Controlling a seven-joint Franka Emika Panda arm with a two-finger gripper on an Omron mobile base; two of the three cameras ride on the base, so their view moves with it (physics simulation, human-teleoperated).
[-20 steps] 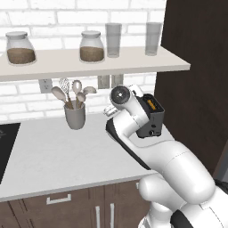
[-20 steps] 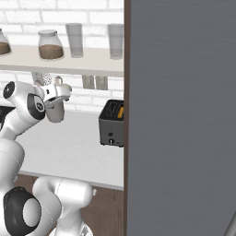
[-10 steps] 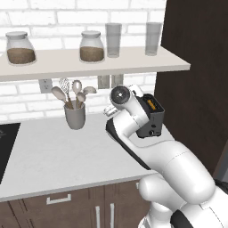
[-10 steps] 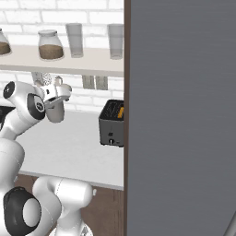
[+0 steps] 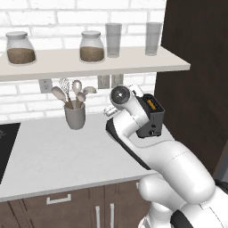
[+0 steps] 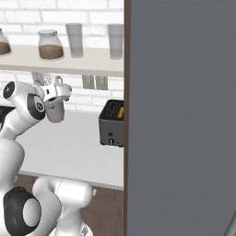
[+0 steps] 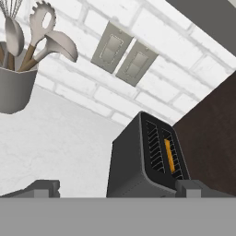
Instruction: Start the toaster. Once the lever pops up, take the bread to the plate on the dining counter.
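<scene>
A dark toaster point(image 5: 152, 119) point(image 6: 112, 125) point(image 7: 138, 161) stands on the white worktop against the tall dark cabinet. A golden slice of bread point(image 5: 152, 105) point(image 6: 120, 112) point(image 7: 169, 156) sits in the slot nearest the cabinet. My gripper point(image 7: 117, 188) point(image 6: 63, 90) hangs above the worktop, to the left of the toaster and a little short of it. It is open, its fingertips point(image 7: 46, 186) are spread wide, and nothing is between them. The plate and the dining counter are out of view.
A grey crock of utensils point(image 5: 75, 116) point(image 7: 16, 87) stands at the brick wall left of the toaster. Above runs a shelf point(image 5: 89, 64) with jars and glasses. The dark cabinet point(image 5: 196, 89) point(image 6: 184, 115) closes off the right side. A black cooktop point(image 5: 6, 142) lies far left.
</scene>
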